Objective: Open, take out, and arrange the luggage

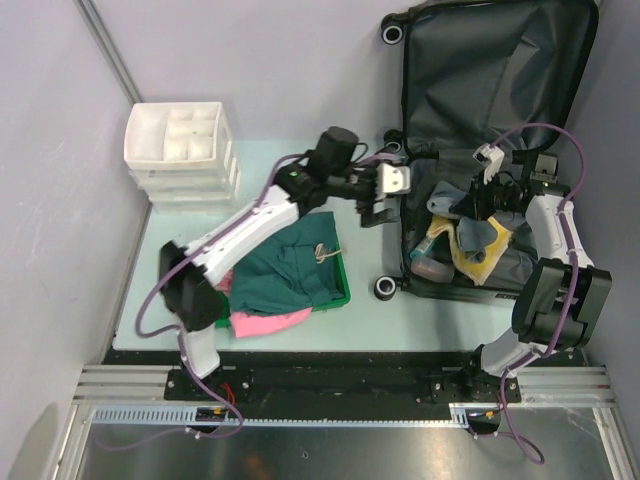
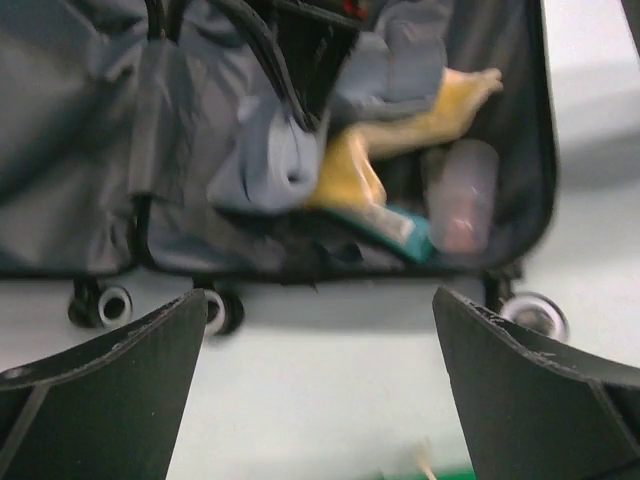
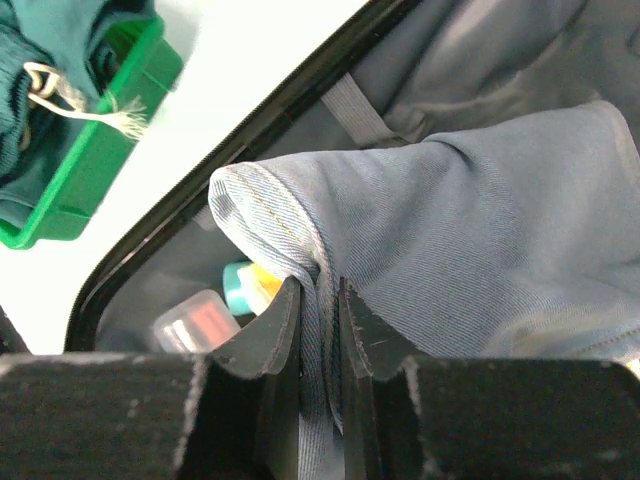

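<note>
The luggage [image 1: 500, 60] lies open at the right, grey lining up, black wheels [image 1: 386, 288] at its left edge. Its lower half holds a grey-blue denim garment [image 1: 470, 222], a yellow cloth [image 1: 476, 262], a teal tube [image 1: 432, 243] and a pink clear bottle [image 1: 430, 268]. My right gripper [image 1: 485, 195] is shut on a fold of the denim garment [image 3: 470, 230], lifted above the case. My left gripper [image 1: 372, 208] is open and empty over the table beside the luggage's left edge; its fingers [image 2: 110, 390] frame bare table below the luggage [image 2: 90, 170].
A green tray [image 1: 340, 297] at centre-left holds a dark teal garment [image 1: 285, 270] with a pink cloth [image 1: 265, 322] beneath. A white compartmented drawer box [image 1: 182, 150] stands at the back left. Grey walls close in on both sides.
</note>
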Controlling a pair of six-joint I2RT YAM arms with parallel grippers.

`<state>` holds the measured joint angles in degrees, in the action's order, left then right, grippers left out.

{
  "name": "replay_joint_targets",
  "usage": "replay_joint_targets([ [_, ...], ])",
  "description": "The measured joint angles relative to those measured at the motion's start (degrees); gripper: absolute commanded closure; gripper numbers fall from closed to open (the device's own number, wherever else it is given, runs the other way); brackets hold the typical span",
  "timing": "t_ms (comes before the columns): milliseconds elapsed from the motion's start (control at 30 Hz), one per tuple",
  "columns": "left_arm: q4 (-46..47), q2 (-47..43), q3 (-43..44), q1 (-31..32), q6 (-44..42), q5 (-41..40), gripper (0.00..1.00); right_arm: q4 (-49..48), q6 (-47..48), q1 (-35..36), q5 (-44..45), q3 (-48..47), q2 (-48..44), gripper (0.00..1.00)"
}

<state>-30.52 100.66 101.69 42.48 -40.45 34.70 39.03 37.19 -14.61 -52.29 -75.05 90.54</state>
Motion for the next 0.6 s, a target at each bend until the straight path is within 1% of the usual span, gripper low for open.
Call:
replay_joint_targets([
  [67, 3.15, 6.4, 5.9, 1.95, -0.04, 0.55, 0.03, -0.13, -0.57, 0.0, -1.64, 0.0, 0.09, 0.98],
  [167, 6.69, 14.95, 14.05, 2.73, -0.07, 1.22, 0.07, -0.04, -0.55, 0.0, -3.15, 0.0, 0.09, 0.98],
  [233, 8.11, 19.45, 17.84, 2.95, -0.09, 1.77, 0.09, 0.04, -0.44, 0.0, -3.8, 0.0, 0.09, 0.98],
  [300, 8.76, 22.23, 19.74, 3.21, -0.22, 2.25, 0.09, 0.09, -0.26, 0.0, -4.26, 0.0, 0.09, 0.98],
  [400, 9.03, 24.72, 20.24, 3.72, -1.77, 2.99, 0.08, 0.09, -0.11, -0.02, -5.07, 0.0, 0.09, 0.98],
  [500, 9.16, 26.1, 20.44, 4.9, -3.1, 2.93, 0.12, 0.2, 0.11, -0.04, -5.95, 0.0, 0.09, 0.98],
  [567, 9.44, 27.36, 21.46, 5.97, -3.37, 2.58, 0.18, 0.72, 0.79, -0.04, -6.8, 0.0, 0.04, 0.97],
  [600, 9.77, 28.15, 22.27, 6.47, -3.37, 2.1, 0.32, 1.11, 1.18, -0.04, -7.21, 0.0, 0.0, 0.97],
])
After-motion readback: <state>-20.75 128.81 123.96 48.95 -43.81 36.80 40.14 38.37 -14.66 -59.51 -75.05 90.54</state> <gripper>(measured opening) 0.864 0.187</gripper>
